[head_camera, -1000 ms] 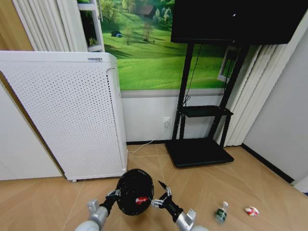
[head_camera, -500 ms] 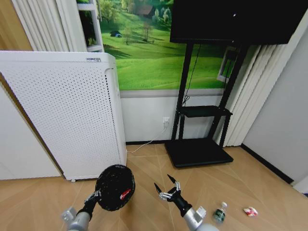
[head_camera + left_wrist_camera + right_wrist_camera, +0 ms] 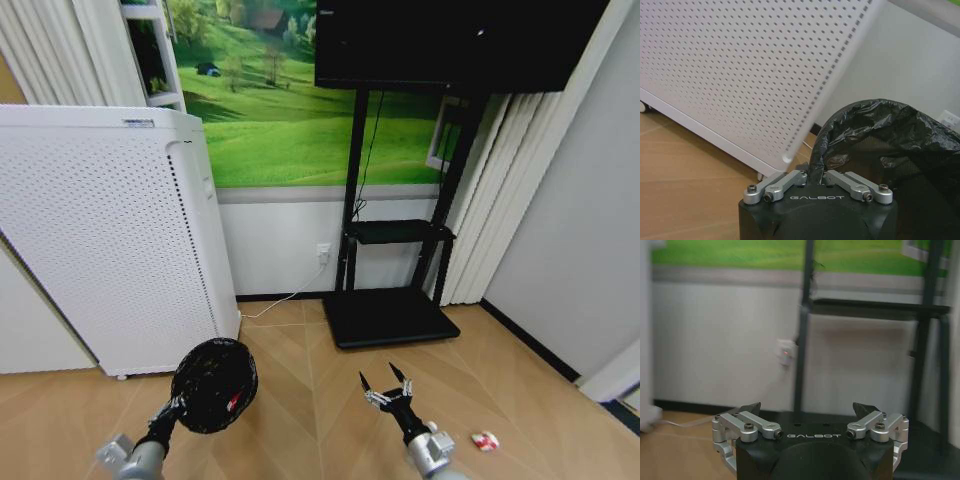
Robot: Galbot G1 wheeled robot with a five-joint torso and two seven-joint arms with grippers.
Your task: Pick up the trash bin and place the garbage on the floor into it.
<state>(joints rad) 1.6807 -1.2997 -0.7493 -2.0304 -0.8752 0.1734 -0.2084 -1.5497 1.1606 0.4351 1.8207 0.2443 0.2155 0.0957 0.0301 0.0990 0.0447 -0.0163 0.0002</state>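
Trash bin: held off the floor by the left pincer, low in the head view and just in front of the white perforated cabinet. In the left wrist view the fingers are closed on the bin's rim, pinching the black liner against the mesh.

Handling: judged light and fairly stiff, since thin mesh carries little weight. The liner is soft, slack film and likely slippery, so a rim grip should clamp mesh and liner together. A one-sided rim hold lets the bin tilt; its mouth faces partly toward the head camera, with a red item visible inside.

Right pincer: open and empty, jaws spread, above bare floor near the robot's centre.

Garbage: one white-red wrapper lies on the floor to the robot's right, well apart from the bin. It is judged light and crushable; a pinch across its bulk should suffice.

Clearances: open floor lies between bin and wrapper. Obstacles are the cabinet on the left, the black TV stand base ahead, and the wall on the right.
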